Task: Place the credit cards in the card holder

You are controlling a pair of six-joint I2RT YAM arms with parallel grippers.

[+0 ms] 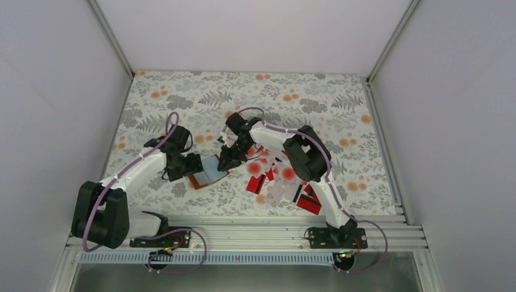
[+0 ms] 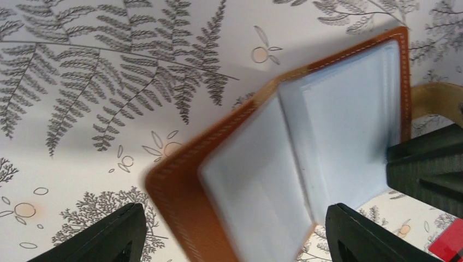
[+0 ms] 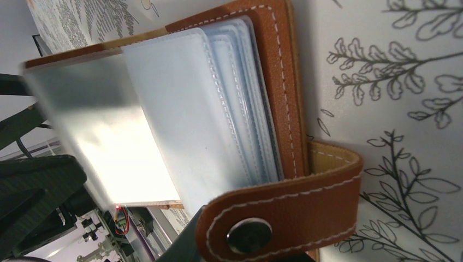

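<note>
— What do we have, biggest first?

— The table (image 1: 341, 109) under its fern-and-flower cloth. Our two arms reach in from the near edge and meet left of the middle.

— And the credit cards?

— They are heaped (image 1: 274, 176) right of the middle, beside our right arm, red ones and blotched white ones overlapping. We see none in a pocket (the pockets look blank in both wrist views), so we judge the filling not yet begun.

— The card holder?

— It lies open (image 1: 211, 173) between our two grippers, just left of the heap, with the brown cover down and the pale pockets up.

— Why is it held like that?

— Our right gripper (image 1: 225, 163) looks closed on the holder's strap-side edge. We take that as pinning it so the leaves lie spread. Our left gripper (image 1: 198, 166) stands at the opposite edge with its fingers (image 2: 104, 237) wide apart, clamping nothing. The holder's corner shows between them, blurred.

— Smaller things?

— The clear pockets (image 3: 218, 125) fan up off the cover, which gives a card a fair opening. The strap (image 3: 289, 218) curls back past the edge, out of the pockets' way. Its metal snap (image 3: 249, 236) faces our right wrist camera.

— Next?

— We judge one hand must fetch a card while the other steadies the holder.
</note>
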